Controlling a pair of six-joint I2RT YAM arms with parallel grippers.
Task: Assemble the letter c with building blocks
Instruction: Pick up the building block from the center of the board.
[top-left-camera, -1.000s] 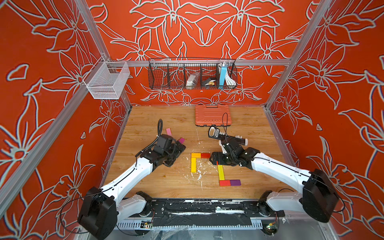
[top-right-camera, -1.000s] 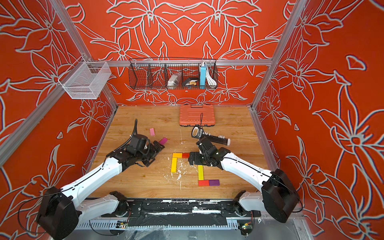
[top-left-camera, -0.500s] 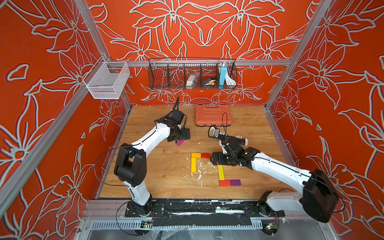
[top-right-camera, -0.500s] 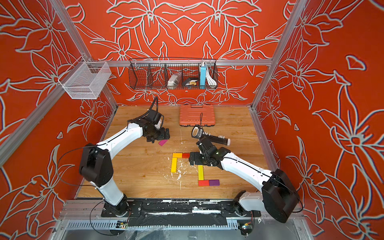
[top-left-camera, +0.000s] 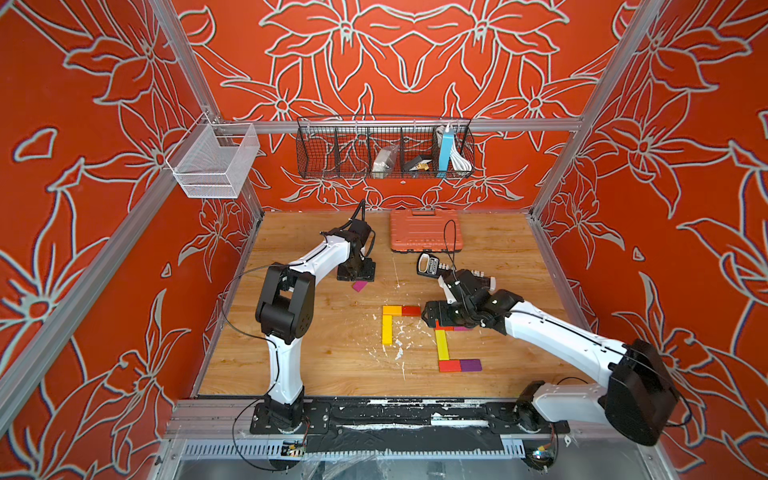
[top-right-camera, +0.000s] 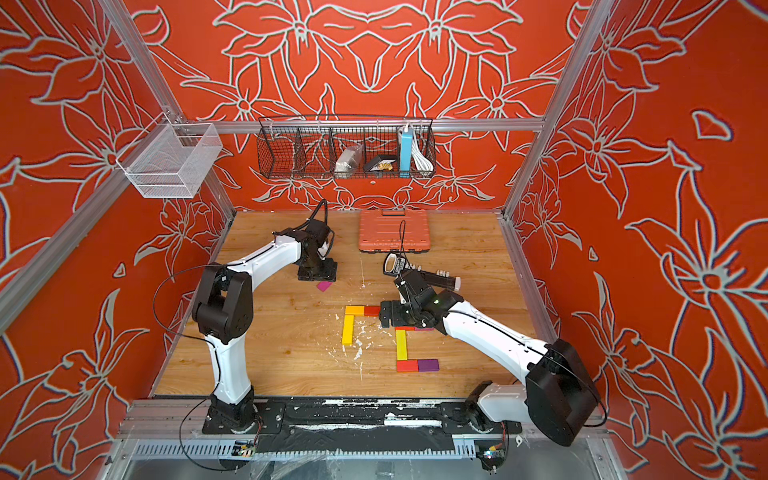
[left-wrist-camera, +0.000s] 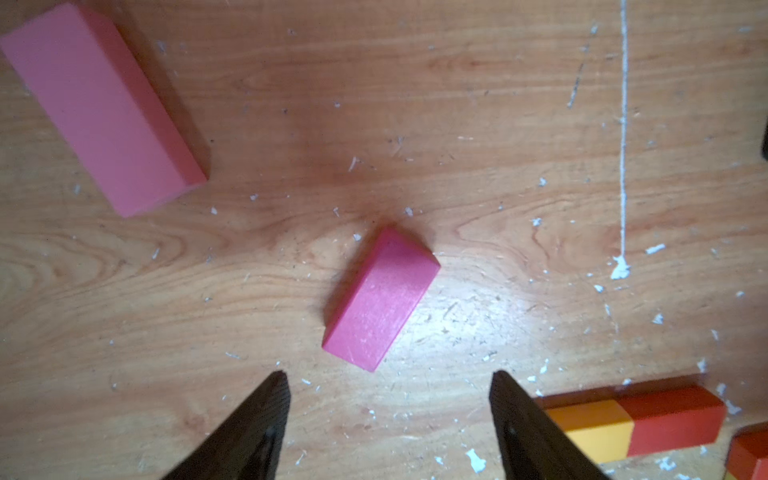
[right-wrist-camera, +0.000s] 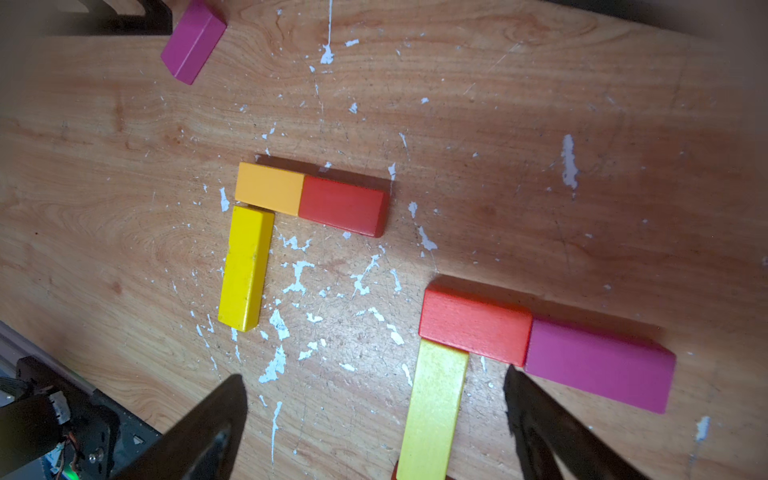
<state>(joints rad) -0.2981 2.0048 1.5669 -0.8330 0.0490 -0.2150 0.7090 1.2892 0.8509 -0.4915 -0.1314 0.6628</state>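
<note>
The loose magenta block (left-wrist-camera: 380, 299) lay flat on the wooden table (left-wrist-camera: 478, 124), nearer the robot than the orange case (top-left-camera: 426, 230) and off that case's corner on the left arm's side. The left gripper (left-wrist-camera: 387, 376) hung between case and block, jaws apart and empty, so the block sat just ahead of its fingertips (left-wrist-camera: 270, 399), not between them. The block's long axis ran skewed to the line on which the jaws close, nearer crosswise than along it, so a small wrist twist would probably help. The gripper's height above the table was hard to judge; it seemed low. The right gripper (right-wrist-camera: 372, 376), spread wide and holding nothing, hovered farther from the case over a second group of blocks (right-wrist-camera: 473, 328), so the left arm was nearer. The magenta block was short, matt and sharp-edged, well apart from a longer pink block (left-wrist-camera: 104, 108)
</note>
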